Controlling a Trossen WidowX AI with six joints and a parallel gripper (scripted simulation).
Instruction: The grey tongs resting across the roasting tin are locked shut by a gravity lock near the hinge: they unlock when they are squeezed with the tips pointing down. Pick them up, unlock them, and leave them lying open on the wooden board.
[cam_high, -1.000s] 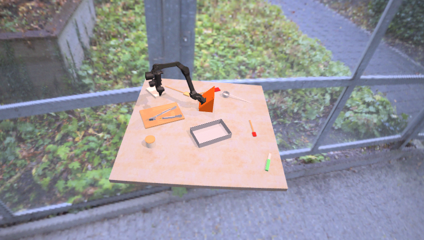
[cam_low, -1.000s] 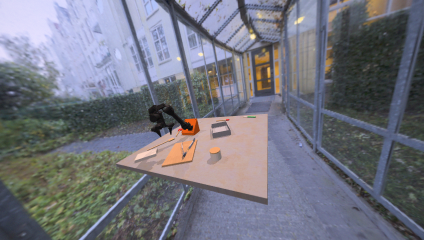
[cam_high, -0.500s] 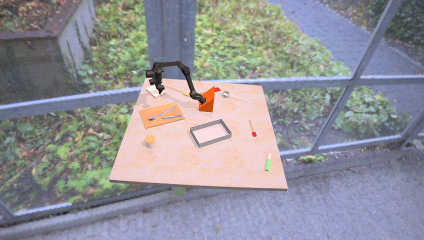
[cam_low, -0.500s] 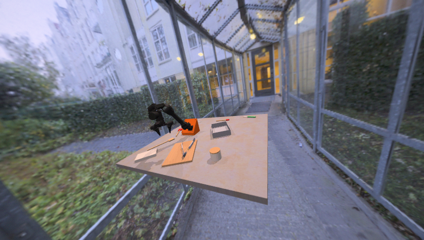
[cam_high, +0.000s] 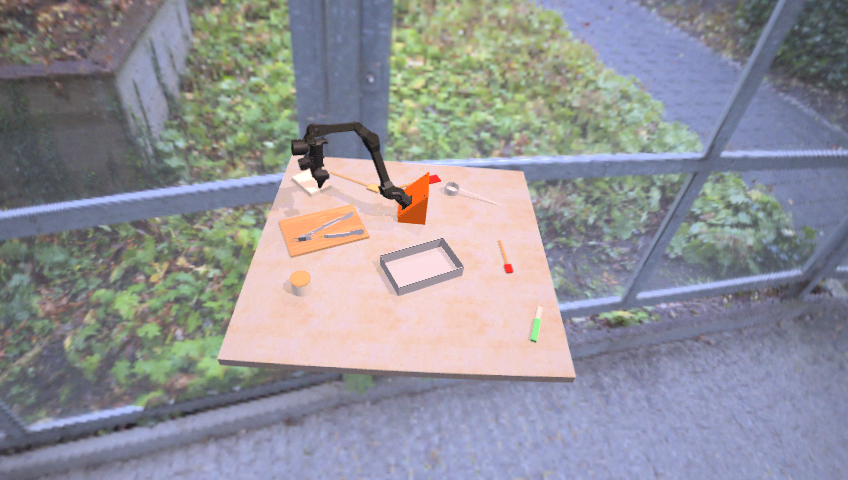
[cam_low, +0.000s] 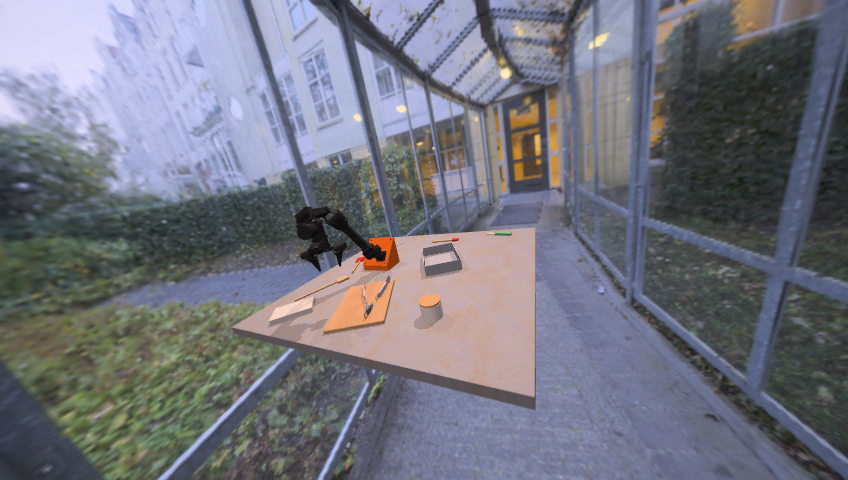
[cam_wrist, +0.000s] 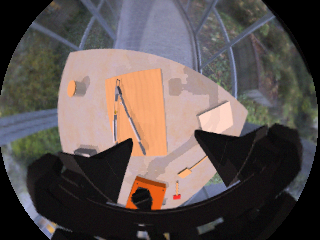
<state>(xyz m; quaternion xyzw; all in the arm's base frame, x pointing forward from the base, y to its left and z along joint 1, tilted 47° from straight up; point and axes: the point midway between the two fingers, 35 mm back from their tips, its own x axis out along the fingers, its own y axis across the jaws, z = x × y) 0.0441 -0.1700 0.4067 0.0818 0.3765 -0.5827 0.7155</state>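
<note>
Top view: grey tongs lie apart from the open pincer.

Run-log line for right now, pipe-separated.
tool: open, nothing held | tongs: on wooden board, arms spread | roasting tin: no tongs across it | goal: looks met

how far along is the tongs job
Done: the grey tongs lie on the wooden board, arms spread, so apparently unlocked. In hand: nothing; the gripper is open, away from the board. Left: seemingly nothing.
</note>
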